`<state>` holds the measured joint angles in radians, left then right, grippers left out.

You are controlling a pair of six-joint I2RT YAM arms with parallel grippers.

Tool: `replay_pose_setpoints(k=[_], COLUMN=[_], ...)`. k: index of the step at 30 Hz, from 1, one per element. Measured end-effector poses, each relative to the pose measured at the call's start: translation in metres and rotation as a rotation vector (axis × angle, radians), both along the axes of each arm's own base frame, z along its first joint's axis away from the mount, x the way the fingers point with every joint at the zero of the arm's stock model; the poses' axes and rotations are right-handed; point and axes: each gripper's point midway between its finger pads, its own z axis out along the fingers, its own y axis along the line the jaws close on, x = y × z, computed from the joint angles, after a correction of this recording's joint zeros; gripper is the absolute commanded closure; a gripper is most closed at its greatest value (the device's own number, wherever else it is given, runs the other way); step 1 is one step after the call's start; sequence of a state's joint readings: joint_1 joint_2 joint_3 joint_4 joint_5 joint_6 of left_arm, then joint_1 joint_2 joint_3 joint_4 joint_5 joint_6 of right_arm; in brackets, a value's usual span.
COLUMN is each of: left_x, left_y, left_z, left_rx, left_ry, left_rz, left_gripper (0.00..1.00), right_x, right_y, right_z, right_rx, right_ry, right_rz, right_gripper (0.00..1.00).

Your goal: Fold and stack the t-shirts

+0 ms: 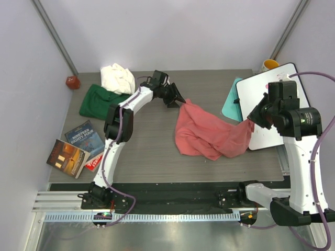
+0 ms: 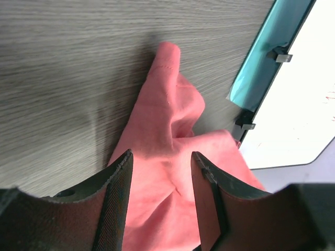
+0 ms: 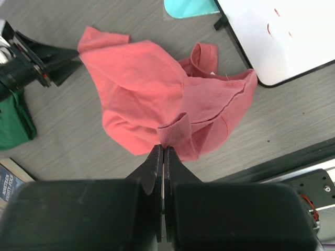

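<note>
The step in hand looks like the spreading-out that comes before any fold: the salmon-pink t-shirt (image 1: 207,133) lies crumpled in the middle-right of the surface (image 1: 152,146), bunched and doubled over itself, with no flat panel to fold yet. The right hand (image 3: 163,149) is fully closed, and a small fold of the shirt's edge is pinched between its tips. From above, that side of the cloth is drawn out toward it, close to the corner of the whiteboard (image 1: 272,112). The left hand (image 2: 161,157) stands about half open at the opposite, far-left corner of the shirt. In its own wrist view the pink cloth runs between and beyond the two fingers (image 2: 118,198), but they have not closed, so it holds nothing; whether the pads touch the cloth cannot be told. The next move, as I judge it, calls for the left hand to come down over that pointed corner and close on a single layer. The two hands would then need to draw apart so the shirt stretches flat on the open part of the surface. The risk is catching several layers at once, which would leave the bunching in place. The dark green t-shirt (image 1: 98,102) and the cream-white t-shirt (image 1: 118,77) lie in loose heaps touching each other at the far-left corner, well apart from both hands and not yet folded, so most of the task remains.
</note>
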<state>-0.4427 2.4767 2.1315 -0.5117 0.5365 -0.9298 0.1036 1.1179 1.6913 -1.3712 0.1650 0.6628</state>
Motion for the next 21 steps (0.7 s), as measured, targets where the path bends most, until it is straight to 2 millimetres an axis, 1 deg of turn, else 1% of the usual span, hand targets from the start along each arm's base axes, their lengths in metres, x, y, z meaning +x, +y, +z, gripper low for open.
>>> replay_pose_setpoints(k=[3,4,9,11,12,13,14,16,17,21], left_x=[0.004,0.004,0.009,0.013,0.014,0.014,0.013,0.011,0.010,0.008], left_y=[-0.004,-0.004,-0.007,-0.009,-0.010,-0.010,-0.010,-0.011,-0.012,-0.014], left_z=[0.000,-0.001,-0.008,-0.014,-0.019,-0.023,-0.028,-0.035,-0.038,-0.040], left_rx=[-0.016,-0.018,-0.027,-0.029,-0.029,-0.027,-0.023,-0.022,-0.021,-0.021], left_ry=[-0.005,-0.004,0.004,0.007,0.009,0.015,0.025,0.045,0.051,0.058], left_rz=[0.002,0.003,0.014,0.017,0.018,0.019,0.019,0.024,0.022,0.018], left_gripper=[0.51,0.51,0.52,0.52,0.57,0.65,0.80,0.96,1.00,1.00], right_x=[-0.007,-0.008,-0.015,-0.016,-0.016,-0.016,-0.016,-0.016,-0.016,-0.016], right_y=[0.002,0.003,0.005,0.005,0.005,0.005,0.005,0.005,0.005,0.005], right_z=[-0.011,-0.012,-0.008,-0.007,-0.007,-0.007,-0.007,-0.009,-0.010,-0.015], right_rx=[0.013,0.017,0.038,0.040,0.040,0.040,0.040,0.039,0.039,0.037], right_ry=[0.027,0.028,0.005,0.001,0.001,0.001,0.002,0.008,0.010,0.025], right_rz=[0.008,0.009,0.006,0.005,0.005,0.005,0.005,0.005,0.005,0.005], right_gripper=[0.99,0.99,0.99,0.99,0.99,0.99,0.99,0.99,0.99,0.99])
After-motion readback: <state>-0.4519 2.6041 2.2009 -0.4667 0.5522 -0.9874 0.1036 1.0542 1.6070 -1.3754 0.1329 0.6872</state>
